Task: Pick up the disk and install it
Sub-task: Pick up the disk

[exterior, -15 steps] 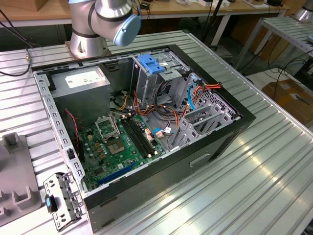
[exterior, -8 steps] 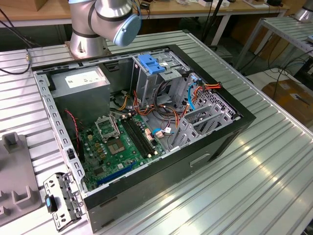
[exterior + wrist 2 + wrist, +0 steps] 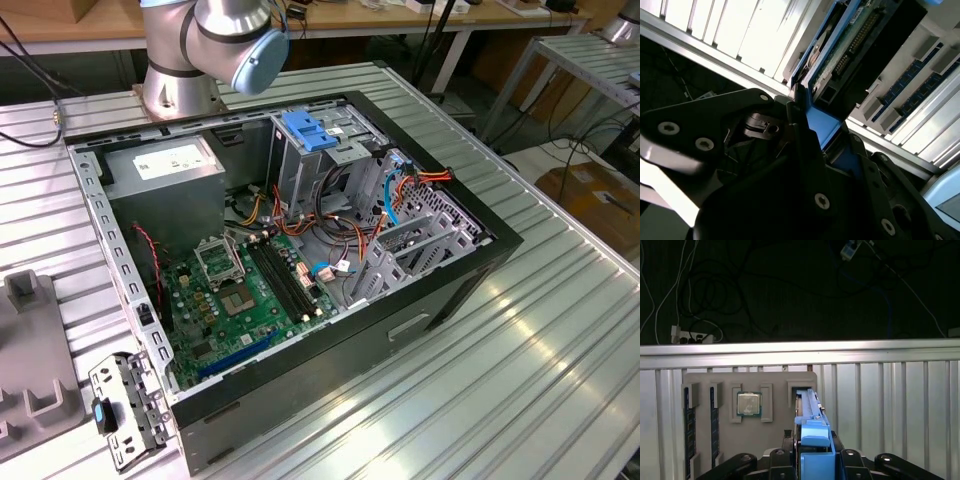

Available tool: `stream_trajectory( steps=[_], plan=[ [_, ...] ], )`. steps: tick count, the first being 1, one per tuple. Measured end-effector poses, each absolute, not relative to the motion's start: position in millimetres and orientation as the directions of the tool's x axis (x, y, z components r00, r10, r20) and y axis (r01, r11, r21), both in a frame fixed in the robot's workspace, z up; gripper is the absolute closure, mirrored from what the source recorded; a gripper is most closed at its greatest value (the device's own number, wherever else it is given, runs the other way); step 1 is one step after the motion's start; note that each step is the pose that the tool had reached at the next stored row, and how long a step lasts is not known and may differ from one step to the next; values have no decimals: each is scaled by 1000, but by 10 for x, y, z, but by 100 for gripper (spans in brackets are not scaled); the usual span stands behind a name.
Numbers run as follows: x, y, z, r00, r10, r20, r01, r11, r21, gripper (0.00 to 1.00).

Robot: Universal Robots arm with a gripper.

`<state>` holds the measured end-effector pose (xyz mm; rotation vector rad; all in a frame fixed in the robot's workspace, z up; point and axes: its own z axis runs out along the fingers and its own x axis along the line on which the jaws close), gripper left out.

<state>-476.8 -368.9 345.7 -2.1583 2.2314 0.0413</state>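
In the exterior view, the grey tray (image 3: pixel 30 385) lies on the tabletop (image 3: pixel 540 330) beside the open computer case (image 3: pixel 450 290). In the first wrist view, your pincer (image 3: pixel 814 460) pinches the disk (image 3: pixel 810 410), which stands on edge at the tray's slot, its long axis running straight away from the pincer. The second wrist view shows the same grip on its blue rail.

Open computer case (image 3: pixel 300 385), green motherboard (image 3: pixel 250 300), grey tray (image 3: pixel 765 440), perhaps a processor (image 3: pixel 749 404)
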Motion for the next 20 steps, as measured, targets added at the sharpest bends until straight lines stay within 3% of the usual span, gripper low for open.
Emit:
stream_trajectory(
  steps=[20],
  plan=[
    [-4768,-3689,3499,-33,-998,-45,-999,33,-6,63]
  ],
)
